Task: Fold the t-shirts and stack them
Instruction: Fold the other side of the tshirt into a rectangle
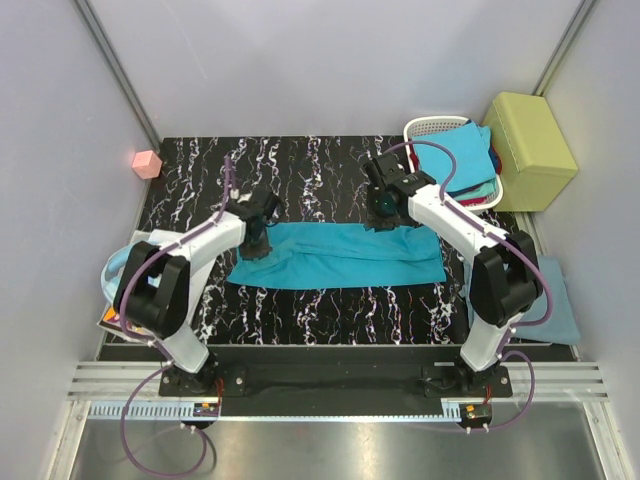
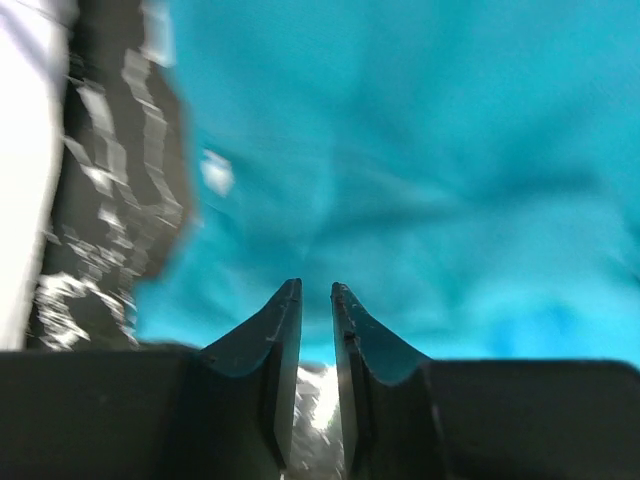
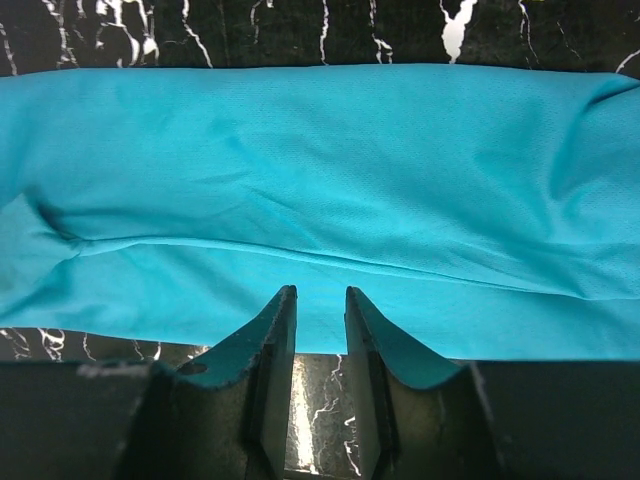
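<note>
A large teal t-shirt lies folded into a long band across the black marbled table. My left gripper hovers over the band's left end. In the left wrist view the left gripper stands open by a narrow gap with cloth and table showing through it, and the teal cloth looks blurred. My right gripper is at the band's far edge, right of middle. Seen from the right wrist, that gripper is open and empty, its tips over the near hem of the shirt.
A white slatted basket at the back right holds bright blue and red cloth. A yellow-green box stands beside it. A grey-blue shirt lies at the right edge. A pink cube sits far left.
</note>
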`<move>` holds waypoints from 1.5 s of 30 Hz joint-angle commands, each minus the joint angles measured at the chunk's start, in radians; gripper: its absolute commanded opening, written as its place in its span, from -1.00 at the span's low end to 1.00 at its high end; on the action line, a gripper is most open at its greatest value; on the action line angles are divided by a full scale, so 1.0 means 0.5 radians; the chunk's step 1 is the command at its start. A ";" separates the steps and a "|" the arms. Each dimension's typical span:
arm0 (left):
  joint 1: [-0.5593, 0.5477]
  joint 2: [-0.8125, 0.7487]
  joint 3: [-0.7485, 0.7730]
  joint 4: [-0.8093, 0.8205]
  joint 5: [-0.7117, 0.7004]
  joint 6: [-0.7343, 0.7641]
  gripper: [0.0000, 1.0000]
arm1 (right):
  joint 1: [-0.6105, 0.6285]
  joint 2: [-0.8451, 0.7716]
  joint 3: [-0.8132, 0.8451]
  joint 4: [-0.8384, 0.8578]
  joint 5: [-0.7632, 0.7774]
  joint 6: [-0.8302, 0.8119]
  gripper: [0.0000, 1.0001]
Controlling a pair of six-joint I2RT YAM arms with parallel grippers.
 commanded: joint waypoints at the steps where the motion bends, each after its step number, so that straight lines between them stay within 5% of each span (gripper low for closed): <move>1: 0.207 0.028 0.154 0.057 -0.035 0.089 -0.53 | 0.009 -0.063 0.034 0.057 -0.073 0.021 -0.33; 14: 0.302 0.559 0.657 0.057 0.133 0.230 -0.51 | 0.205 0.047 0.116 0.054 -0.134 0.049 -0.34; 26: 0.462 0.838 0.841 0.030 0.284 0.230 -0.71 | 0.454 0.222 0.389 0.008 -0.180 0.055 -0.32; 45: 0.465 0.940 0.887 0.008 0.318 0.205 -0.76 | 0.524 0.811 0.969 -0.001 -0.561 0.141 0.07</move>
